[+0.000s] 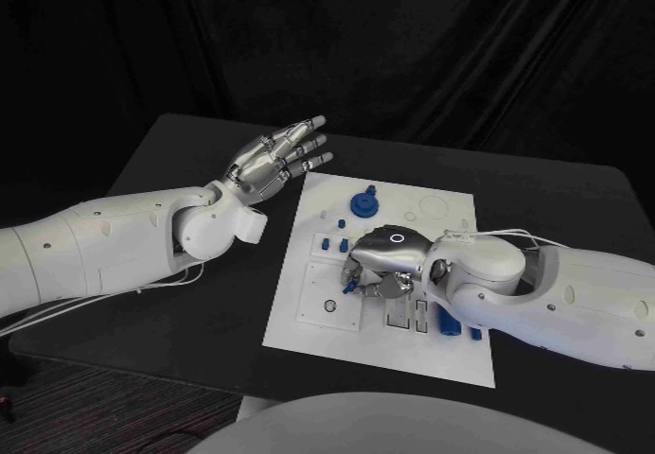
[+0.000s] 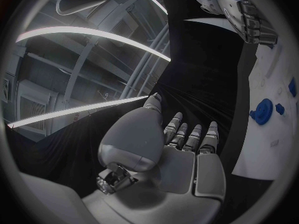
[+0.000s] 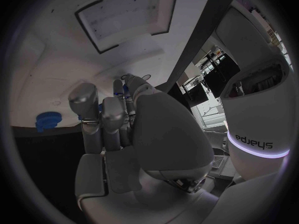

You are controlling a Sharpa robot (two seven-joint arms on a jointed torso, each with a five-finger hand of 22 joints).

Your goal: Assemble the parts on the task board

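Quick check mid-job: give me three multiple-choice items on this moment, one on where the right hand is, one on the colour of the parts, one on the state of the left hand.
1. Where is the right hand?
A. over the task board
B. off the table's left edge
C. raised beside the left hand

2. What colour is the round part at the board's far end?
A. red
B. blue
C. yellow

3. How is the left hand?
A. gripping a part
B. pressing on the board
C. held flat, holding nothing

Answers: 1 A, it hangs over the board's middle; 2 B, blue against the white plate; 3 C, fingers extended, off the board's far left corner.
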